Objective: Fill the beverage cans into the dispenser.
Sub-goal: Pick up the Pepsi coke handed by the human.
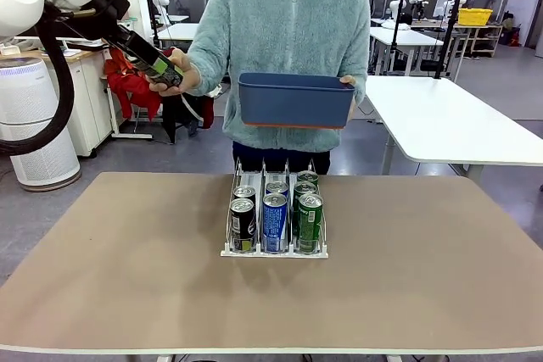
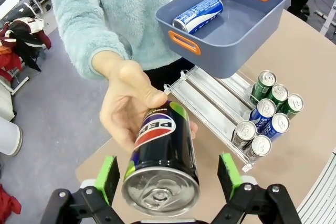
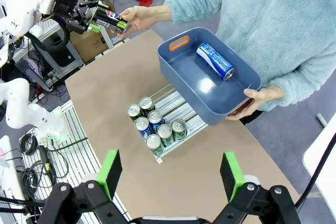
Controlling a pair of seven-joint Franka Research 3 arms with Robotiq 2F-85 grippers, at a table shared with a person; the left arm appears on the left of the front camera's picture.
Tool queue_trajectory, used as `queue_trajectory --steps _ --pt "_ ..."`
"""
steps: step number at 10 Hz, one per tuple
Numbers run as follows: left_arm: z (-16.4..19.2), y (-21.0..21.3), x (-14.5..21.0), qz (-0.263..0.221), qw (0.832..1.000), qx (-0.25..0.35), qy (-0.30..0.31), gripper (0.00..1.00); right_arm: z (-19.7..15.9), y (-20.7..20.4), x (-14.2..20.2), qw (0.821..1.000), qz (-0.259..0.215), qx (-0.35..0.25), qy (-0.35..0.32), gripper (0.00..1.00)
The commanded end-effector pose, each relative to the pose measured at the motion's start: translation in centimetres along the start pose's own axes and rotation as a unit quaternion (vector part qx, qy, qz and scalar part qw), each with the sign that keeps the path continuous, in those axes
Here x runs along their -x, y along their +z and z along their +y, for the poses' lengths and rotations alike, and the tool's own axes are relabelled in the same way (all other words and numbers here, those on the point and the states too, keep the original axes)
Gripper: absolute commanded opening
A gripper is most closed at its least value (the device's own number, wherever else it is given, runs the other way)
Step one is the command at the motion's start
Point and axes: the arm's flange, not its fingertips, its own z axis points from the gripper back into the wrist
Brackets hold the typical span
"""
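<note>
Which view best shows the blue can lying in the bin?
Right wrist view: it looks down into the bin, so the blue can shows whole, lying on its side. Left wrist view also has it, along the bin's far wall. Front view faces the bin's outer wall; its inside is hidden.

Bright, even indoor light; soft shadows; wrist views perhaps edge-warped.

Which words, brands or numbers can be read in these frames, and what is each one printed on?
"PEP", upside down, the rest curving out of sight: on the black can in the person's hand.
White print on the blue can in the blue bin: too blurred to read.
Labels on the cans in the dispenser: too small to read.
</note>
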Motion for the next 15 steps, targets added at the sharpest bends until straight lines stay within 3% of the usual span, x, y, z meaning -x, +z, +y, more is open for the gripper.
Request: queue_trajectory --steps 1,2,3,4,5,6,12,13,15 --pt "0.1 0.2 -0.1 -0.003 1.000 -0.001 0.001 1.00 0.0 0.1 0.0 1.000 0.003 -0.003 0.000 1.00" --pt "0.1 0.2 -0.1 -0.003 1.000 -0.001 0.001 1.00 0.0 0.1 0.0 1.000 0.003 -0.003 0.000 1.00" --pt "0.0 0.1 -0.1 -0.001 1.000 0.000 0.000 0.88 0.0 0.1 0.0 1.000 0.003 -0.003 0.000 1.00" --pt "0.0 0.0 -0.1 0.007 1.000 -0.002 -0.007 0.40 0.0 0.1 0.0 1.000 0.003 -0.003 0.000 1.00" --pt "0.1 0.0 -0.2 0.008 1.000 0.001 -0.006 0.28 0.0 0.1 0.0 1.000 0.003 -0.003 0.000 1.00" --pt "0.1 0.1 -0.1 0.008 1.000 0.002 -0.006 0.00 0.0 0.1 0.0 1.000 0.003 -0.003 0.000 1.00" --pt "0.3 0.2 -0.8 0.006 1.000 0.014 -0.014 0.00 0.0 0.1 0.0 1.000 0.003 -0.003 0.000 1.00" --pt "-0.2 0.6 -1.3 -0.004 0.999 0.024 0.024 0.10 0.0 0.1 0.0 1.000 0.003 -0.003 0.000 1.00" --pt "-0.2 0.0 -0.3 0.002 1.000 0.002 -0.006 0.10 0.0 0.1 0.0 1.000 0.003 -0.003 0.000 1.00"
